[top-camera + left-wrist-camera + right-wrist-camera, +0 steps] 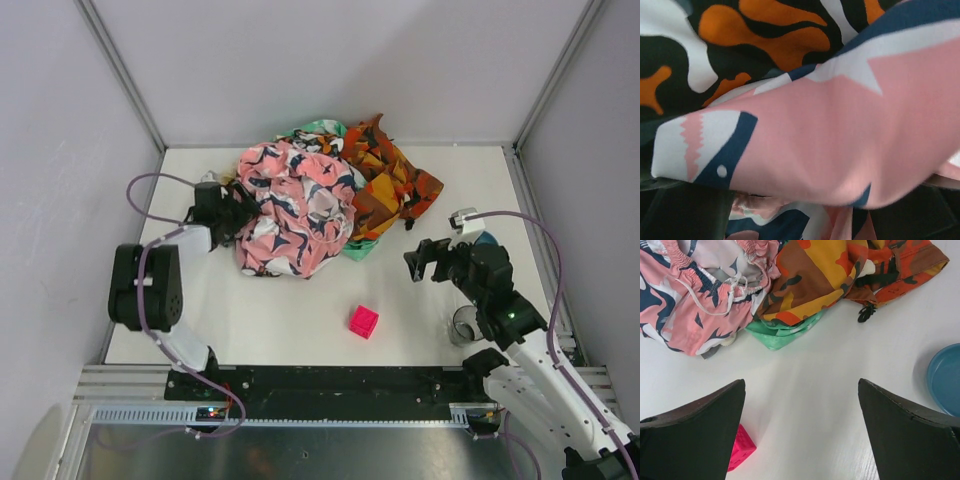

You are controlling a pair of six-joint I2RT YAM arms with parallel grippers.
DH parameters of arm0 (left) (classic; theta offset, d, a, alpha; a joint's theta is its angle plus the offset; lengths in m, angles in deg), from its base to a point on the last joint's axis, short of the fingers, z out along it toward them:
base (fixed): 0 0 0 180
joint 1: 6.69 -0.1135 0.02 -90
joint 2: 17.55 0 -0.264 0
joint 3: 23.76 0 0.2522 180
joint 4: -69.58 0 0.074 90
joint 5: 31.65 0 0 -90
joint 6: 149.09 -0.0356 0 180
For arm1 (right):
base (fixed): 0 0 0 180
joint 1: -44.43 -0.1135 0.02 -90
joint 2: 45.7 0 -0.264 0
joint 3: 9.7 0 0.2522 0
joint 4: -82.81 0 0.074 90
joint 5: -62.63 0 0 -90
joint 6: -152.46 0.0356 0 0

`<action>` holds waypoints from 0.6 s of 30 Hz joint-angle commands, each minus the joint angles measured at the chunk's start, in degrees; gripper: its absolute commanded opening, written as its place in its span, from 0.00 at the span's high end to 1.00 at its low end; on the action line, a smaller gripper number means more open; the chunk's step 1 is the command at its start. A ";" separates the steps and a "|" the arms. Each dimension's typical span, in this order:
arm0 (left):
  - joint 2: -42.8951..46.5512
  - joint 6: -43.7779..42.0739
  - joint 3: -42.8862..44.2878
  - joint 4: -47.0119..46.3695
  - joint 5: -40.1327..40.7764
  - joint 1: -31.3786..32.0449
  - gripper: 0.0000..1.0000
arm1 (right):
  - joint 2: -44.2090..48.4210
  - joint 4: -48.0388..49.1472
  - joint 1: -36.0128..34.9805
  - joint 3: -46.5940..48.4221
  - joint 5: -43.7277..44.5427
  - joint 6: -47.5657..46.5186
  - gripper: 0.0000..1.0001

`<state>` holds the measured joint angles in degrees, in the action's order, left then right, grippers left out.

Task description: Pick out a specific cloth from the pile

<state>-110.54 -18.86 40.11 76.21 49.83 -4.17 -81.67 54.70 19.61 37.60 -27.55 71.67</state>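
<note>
The pile [300, 205] lies at the middle back of the table, with the pink navy-and-white print cloth on top and the orange-and-brown patterned cloth to its right. No plain mid-grey cloth shows clearly; only a small grey edge [708, 353] peeks from under the pink cloth. My left gripper [232, 212] is pushed into the pile's left edge. In the left wrist view pink print fabric [830, 140] fills much of the frame and drapes over the dark fingers [680, 215], which stand apart. My right gripper [422, 260] [801, 390] is open and empty over bare table, right of the pile.
A pink cube [363, 321] [740, 447] sits in front of the pile. A blue bowl [484, 238] [945, 377] is by the right arm, and a clear ring [462, 327] lies near its base. Mint green fabric [780, 332] sticks out at the pile's front. Walls enclose the table.
</note>
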 commanded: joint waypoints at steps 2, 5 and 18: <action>-9.91 -2.04 5.52 -6.00 -8.58 -0.15 0.23 | 1.11 2.16 -0.25 0.10 2.73 -1.08 0.01; -15.50 -1.58 8.59 -6.23 -13.84 -0.09 0.70 | 1.54 2.08 -0.34 0.10 3.33 -1.10 0.01; -8.99 0.22 30.66 -9.18 -23.62 6.51 0.99 | 5.45 1.23 -0.49 0.12 6.24 -0.39 0.01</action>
<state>-125.77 -19.47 59.06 74.41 32.43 -2.36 -77.75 54.57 19.39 37.60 -23.64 71.41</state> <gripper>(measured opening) 0.036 0.993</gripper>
